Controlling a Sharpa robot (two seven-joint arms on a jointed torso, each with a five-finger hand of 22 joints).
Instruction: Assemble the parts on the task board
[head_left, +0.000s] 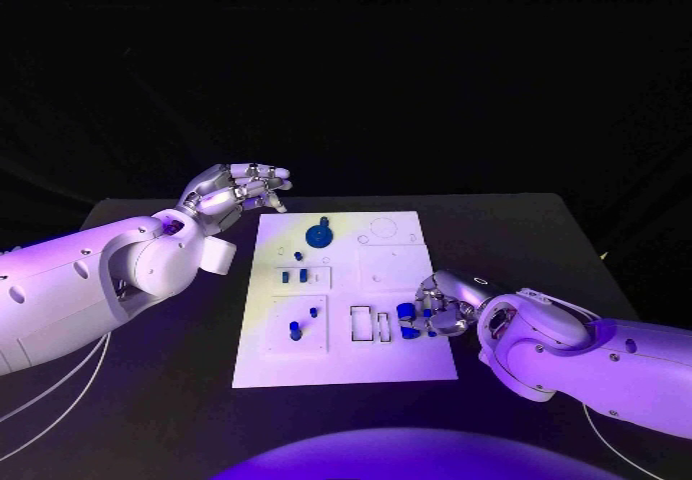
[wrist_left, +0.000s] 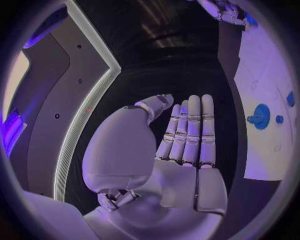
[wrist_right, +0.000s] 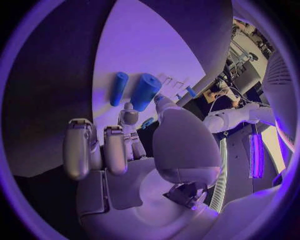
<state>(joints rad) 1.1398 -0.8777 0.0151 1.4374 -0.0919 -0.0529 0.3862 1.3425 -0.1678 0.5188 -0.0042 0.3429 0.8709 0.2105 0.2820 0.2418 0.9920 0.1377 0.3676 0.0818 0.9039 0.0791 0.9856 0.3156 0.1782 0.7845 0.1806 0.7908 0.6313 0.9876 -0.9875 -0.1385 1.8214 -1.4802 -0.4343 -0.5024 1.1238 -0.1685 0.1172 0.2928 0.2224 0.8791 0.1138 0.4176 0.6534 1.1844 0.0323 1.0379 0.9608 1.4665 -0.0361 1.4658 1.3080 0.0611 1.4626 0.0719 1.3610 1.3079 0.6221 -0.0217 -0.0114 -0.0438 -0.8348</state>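
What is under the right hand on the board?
Under the right hand, blue parts lie on the board near its right edge, by the fingertips. The fingers are part open, with no part pinched.

Head view: high camera facing down on the black table (head_left: 159, 390), the task board (head_left: 346, 345) central. Left wrist view: close behind the left hand (wrist_left: 184, 145), the board at three o'clock. Right wrist view: close behind the right hand (wrist_right: 119, 150), just above the board. All views share the board.
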